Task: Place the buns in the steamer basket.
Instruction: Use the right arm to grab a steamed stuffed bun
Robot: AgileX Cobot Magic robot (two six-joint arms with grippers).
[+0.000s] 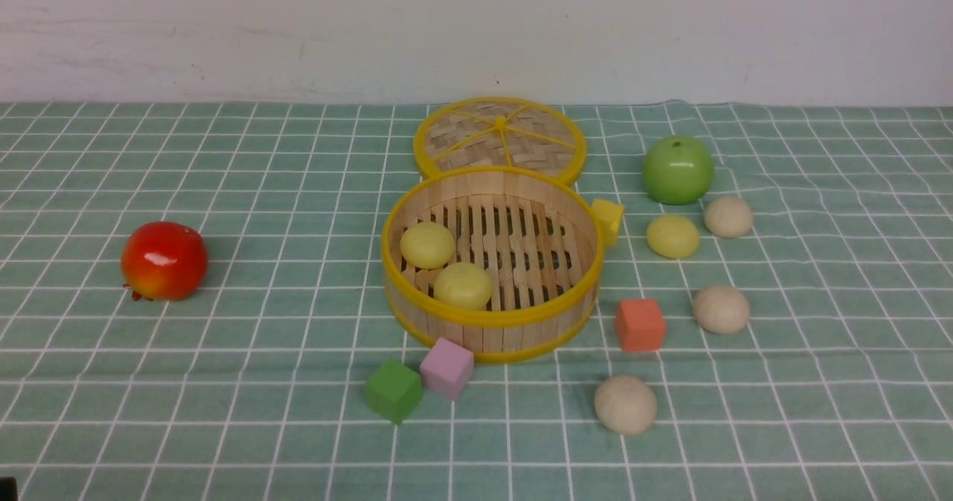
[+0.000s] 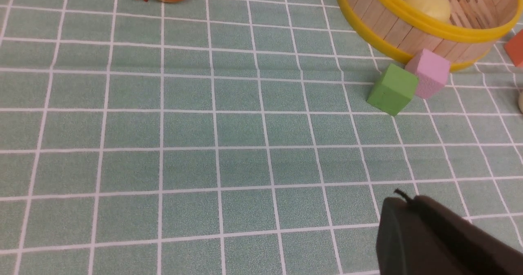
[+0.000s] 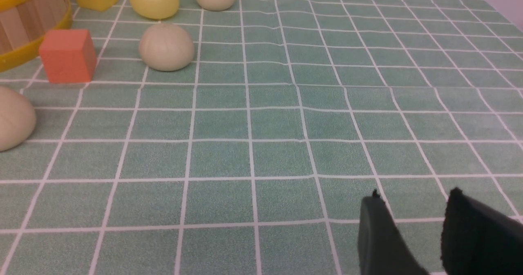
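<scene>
Closest to you, your left gripper [image 2: 406, 201] hangs over bare green checked cloth [image 1: 223, 382] with its dark jaws pressed together and nothing between them; your right gripper [image 3: 414, 197] has its jaws spread with only cloth showing in the gap; only a dark bit of the left one appears in the front view, at the bottom left corner.

Farther out on your right, the nearest beige bun [image 1: 625, 404] sits alone on the cloth. Left of it the green cube [image 1: 393, 391] lies tilted and touching the pink cube [image 1: 447, 368]; the pink cube is right at the foot of the basket wall, and you cannot tell whether it touches. Next comes the orange cube [image 1: 640, 324], just beside the basket on the right, with the middle beige bun [image 1: 721, 309] near its right.

The steamer basket [image 1: 506, 333] stands upright at the centre; the front yellow bun [image 1: 462, 285] and the rear yellow bun [image 1: 427, 245] rest on its slatted floor, on the left side, close together. Well away on the left lies the red fruit [image 1: 164, 260].

Past the basket's right side you have the loose yellow bun [image 1: 672, 236] and the far beige bun [image 1: 728, 217], near each other; the yellow cube [image 1: 609, 218] sits just beside the basket rim; the green apple [image 1: 677, 170] stands behind those two buns; the woven lid [image 1: 499, 140] lies flat behind the basket.
</scene>
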